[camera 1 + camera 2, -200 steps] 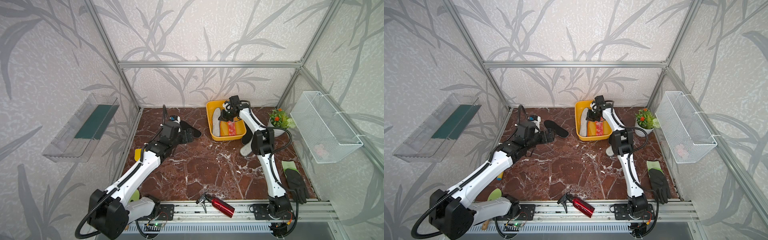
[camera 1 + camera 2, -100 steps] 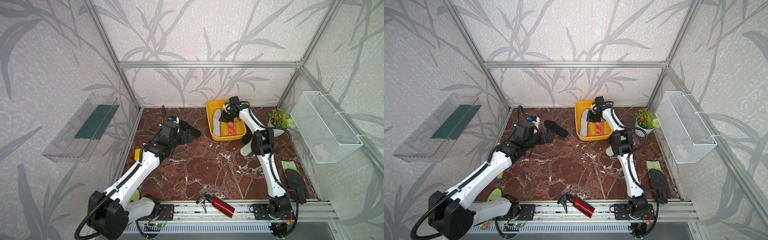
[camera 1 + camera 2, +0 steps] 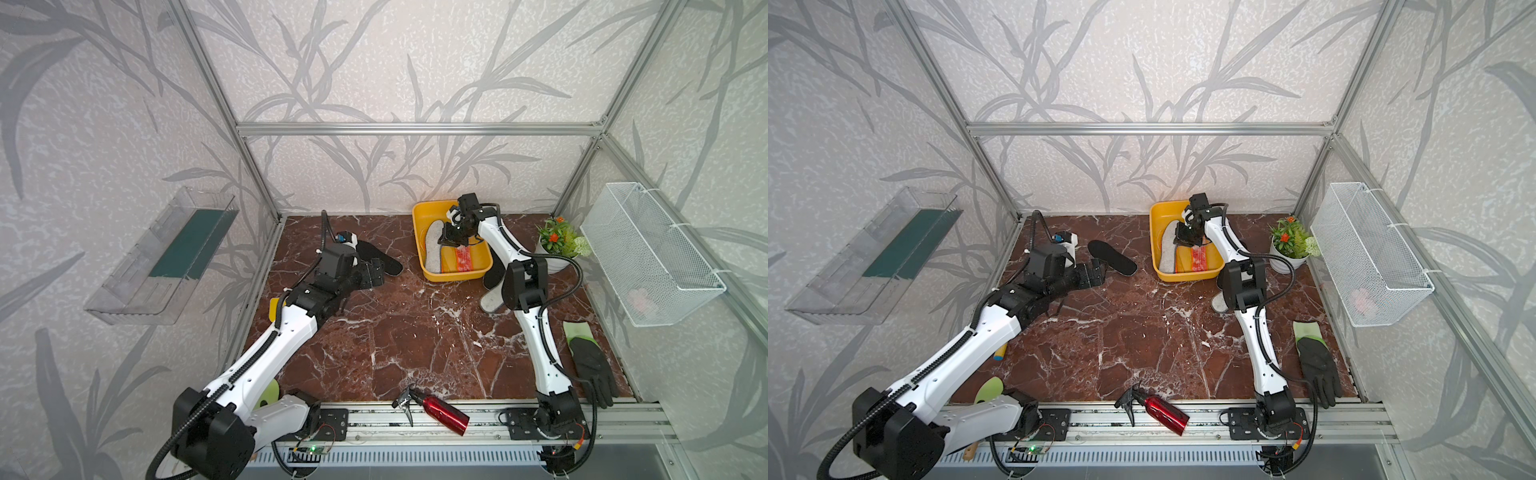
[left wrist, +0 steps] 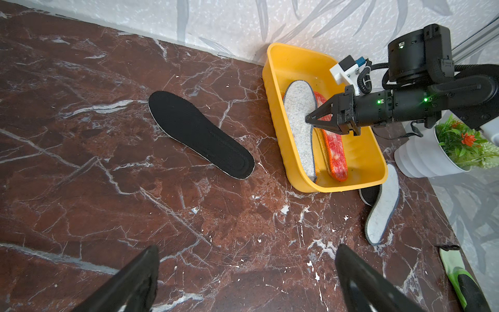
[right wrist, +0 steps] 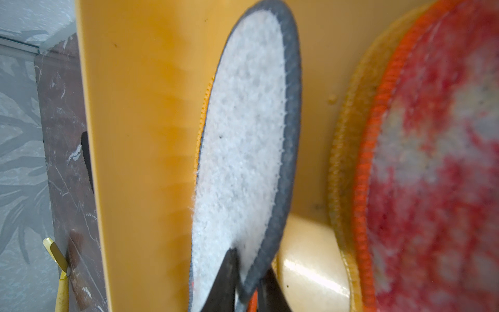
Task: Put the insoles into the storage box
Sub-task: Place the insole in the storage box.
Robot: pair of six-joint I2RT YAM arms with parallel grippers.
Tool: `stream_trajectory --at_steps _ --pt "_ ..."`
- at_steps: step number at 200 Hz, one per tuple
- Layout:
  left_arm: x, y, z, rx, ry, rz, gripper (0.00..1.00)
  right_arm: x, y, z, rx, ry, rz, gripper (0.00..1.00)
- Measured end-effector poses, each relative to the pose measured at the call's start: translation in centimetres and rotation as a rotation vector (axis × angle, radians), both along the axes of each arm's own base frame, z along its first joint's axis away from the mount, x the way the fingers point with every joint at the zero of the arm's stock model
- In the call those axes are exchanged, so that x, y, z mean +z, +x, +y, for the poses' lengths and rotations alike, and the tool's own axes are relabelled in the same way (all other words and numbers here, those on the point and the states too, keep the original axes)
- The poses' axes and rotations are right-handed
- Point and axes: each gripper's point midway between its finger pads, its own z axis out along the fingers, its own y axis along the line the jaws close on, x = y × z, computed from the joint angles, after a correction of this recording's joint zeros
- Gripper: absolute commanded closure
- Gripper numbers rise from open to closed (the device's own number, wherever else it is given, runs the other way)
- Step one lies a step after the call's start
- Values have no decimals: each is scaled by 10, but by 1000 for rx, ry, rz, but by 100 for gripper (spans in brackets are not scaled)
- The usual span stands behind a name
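The yellow storage box [image 3: 417, 232] [image 3: 1155, 232] [image 4: 275, 113] stands at the back of the floor. Inside it, a light grey felt insole [image 3: 432, 245] [image 4: 299, 121] [image 5: 243, 135] leans on the wall beside a red-orange mottled insole [image 3: 463, 259] [image 5: 432, 162]. My right gripper [image 3: 444, 241] [image 4: 307, 118] [image 5: 243, 294] reaches into the box, just opening at the grey insole's edge. A black insole [image 3: 380, 257] [image 3: 1112, 257] [image 4: 199, 135] lies flat left of the box. My left gripper [image 3: 376, 272] [image 4: 245, 248] hovers open just in front of it, holding nothing. Right of the box, another grey insole [image 3: 490, 297] [image 4: 383, 205] overlaps a black one [image 4: 370, 193].
A potted plant [image 3: 557, 241] stands right of the box. A black glove [image 3: 590, 365] lies at the front right and a red spray bottle [image 3: 440, 411] on the front rail. A wire basket [image 3: 648, 253] and a clear tray [image 3: 166, 257] hang on the side walls.
Hardly anything has moved. The right gripper stays in the box at the grey insole, and the left gripper stays open near the black insole.
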Motion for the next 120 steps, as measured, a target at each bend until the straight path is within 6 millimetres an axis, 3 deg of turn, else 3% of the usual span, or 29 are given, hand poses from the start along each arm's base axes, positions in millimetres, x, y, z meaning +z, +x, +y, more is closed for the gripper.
stream_trajectory --at_steps 46,120 --pt "0 0 0 0 0 0 1 10 4 1 5 4 -23 82" --pt "0 0 0 0 0 0 1 2 2 0 3 -5 -4 81"
